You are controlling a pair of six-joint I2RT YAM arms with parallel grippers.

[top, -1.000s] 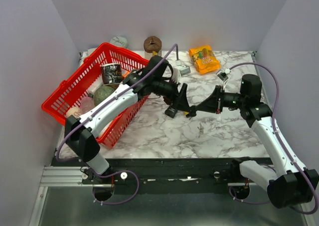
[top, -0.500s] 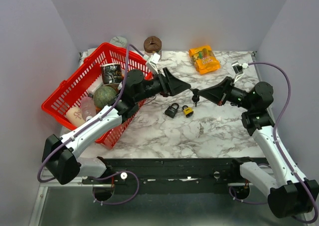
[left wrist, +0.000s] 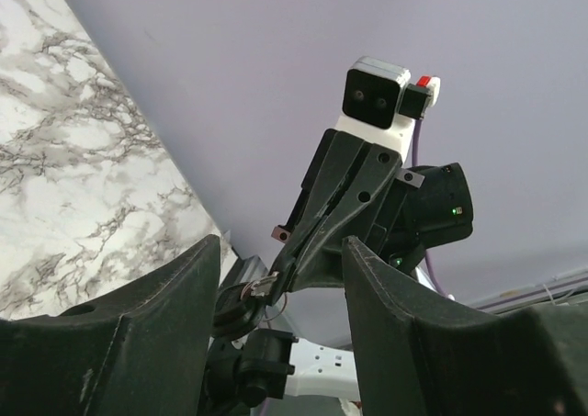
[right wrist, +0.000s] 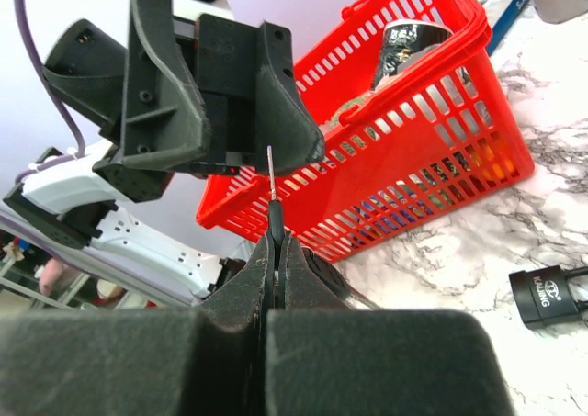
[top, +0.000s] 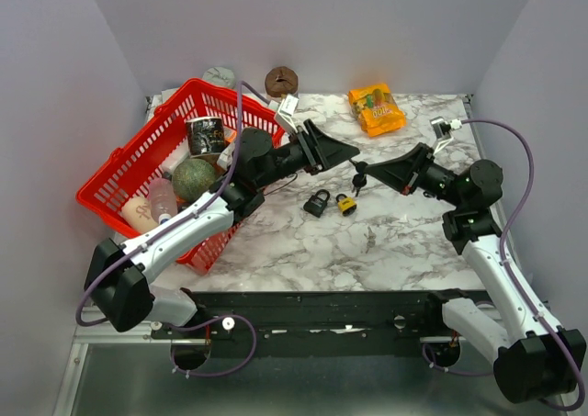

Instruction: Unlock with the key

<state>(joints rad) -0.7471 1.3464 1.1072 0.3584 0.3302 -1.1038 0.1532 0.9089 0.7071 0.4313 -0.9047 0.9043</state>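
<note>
My right gripper [top: 369, 170] is shut on a black-headed key [top: 358, 178] and holds it in the air above the table. In the right wrist view the key [right wrist: 273, 205] sticks up from the shut gripper [right wrist: 277, 241], blade pointing at my left gripper [right wrist: 211, 95]. My left gripper [top: 347, 153] is open and empty, facing the right one a little apart. In the left wrist view its fingers [left wrist: 147, 333] frame the key [left wrist: 241, 292]. A black padlock [top: 317, 202] and a brass padlock [top: 345, 204] lie on the marble below; the black one also shows in the right wrist view [right wrist: 547, 297].
A red basket [top: 119, 182] with a can, a melon and bottles stands at the left; it also shows in the right wrist view [right wrist: 432, 150]. An orange snack bag [top: 376, 109] and a brown doughnut-shaped thing [top: 281, 81] lie at the back. Grey walls enclose the table.
Both grippers have risen from beside the padlocks, which stay on the table. The right gripper carries the key; the left arm swung back and up, open, facing it.
</note>
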